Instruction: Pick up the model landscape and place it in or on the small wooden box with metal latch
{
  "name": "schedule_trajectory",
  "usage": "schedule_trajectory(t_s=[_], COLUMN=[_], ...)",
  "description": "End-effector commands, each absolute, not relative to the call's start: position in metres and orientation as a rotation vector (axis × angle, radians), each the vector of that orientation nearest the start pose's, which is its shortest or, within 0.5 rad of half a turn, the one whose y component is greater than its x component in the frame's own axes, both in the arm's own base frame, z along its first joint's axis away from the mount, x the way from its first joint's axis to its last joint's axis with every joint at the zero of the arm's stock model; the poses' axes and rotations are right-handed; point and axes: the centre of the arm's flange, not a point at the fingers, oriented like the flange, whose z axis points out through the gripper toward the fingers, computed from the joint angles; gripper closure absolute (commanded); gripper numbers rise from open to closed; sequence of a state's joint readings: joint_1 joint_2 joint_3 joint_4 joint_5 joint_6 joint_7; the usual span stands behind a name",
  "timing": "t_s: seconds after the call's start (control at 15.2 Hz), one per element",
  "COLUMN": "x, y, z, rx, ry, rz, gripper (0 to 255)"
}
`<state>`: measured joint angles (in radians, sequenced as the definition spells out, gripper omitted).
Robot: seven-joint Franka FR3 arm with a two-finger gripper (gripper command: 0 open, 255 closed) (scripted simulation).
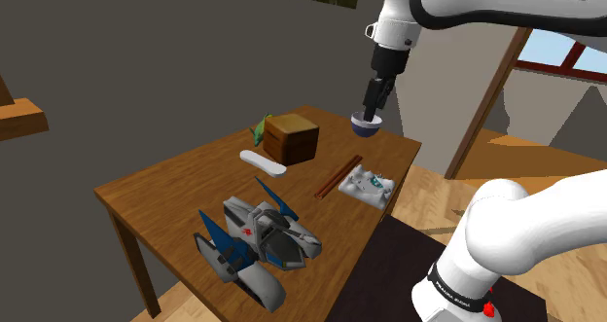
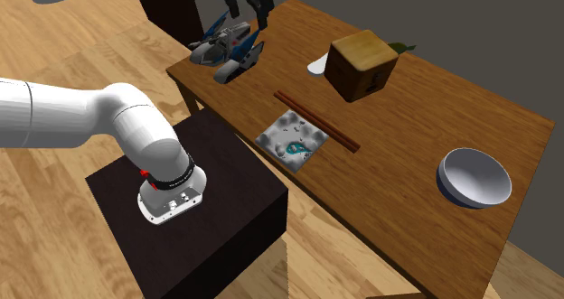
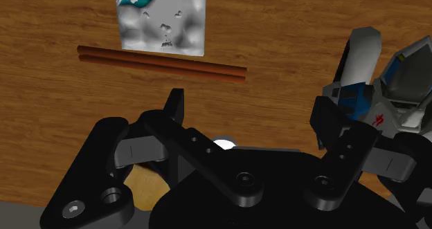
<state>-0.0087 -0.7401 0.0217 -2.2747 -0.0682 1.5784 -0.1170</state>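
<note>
Model landscape (image 1: 368, 185), a grey-white tile with a teal patch, was seen lying flat and unheld on the worktop (image 1: 165, 189), at the edge nearest the stand. The gripper (image 3: 249, 117) was held well above the worktop, its fingers spread apart with nothing between them, a posture judged to be readiness for a descent. From the wrist camera the tile was framed ahead of the gripper, beyond a pair of brown sticks (image 3: 163, 58) laid just beside it on the box's side. The small wooden box (image 1: 292, 138) was set farther in, its top apparently shut and flat, so a placement on it was judged likelier than one inside. A toy vehicle (image 1: 255, 237), a white oblong piece (image 1: 263, 161) and a bowl (image 1: 367, 125) were spread apart from the tile.

The tile's far edge was cut off in the wrist view, as was part of the vehicle. The box's metal latch could not be made out with certainty, and a green object (image 1: 259, 128) was largely hidden behind the box. In the shoulder view the gripper was lined up with the bowl, though its true height there was hard to judge.
</note>
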Motion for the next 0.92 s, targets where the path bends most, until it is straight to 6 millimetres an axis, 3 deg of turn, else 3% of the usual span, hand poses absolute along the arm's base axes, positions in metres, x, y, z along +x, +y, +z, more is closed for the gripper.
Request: schedule_trajectory(t_s=[0.0,0.86], x=[0.321,0.349], y=[-0.001,0.007], z=[0.616,0.441], rx=[-3.22,-3.467], ry=[-0.199,-0.117], rz=[-0.063,0.009], gripper=[0,0])
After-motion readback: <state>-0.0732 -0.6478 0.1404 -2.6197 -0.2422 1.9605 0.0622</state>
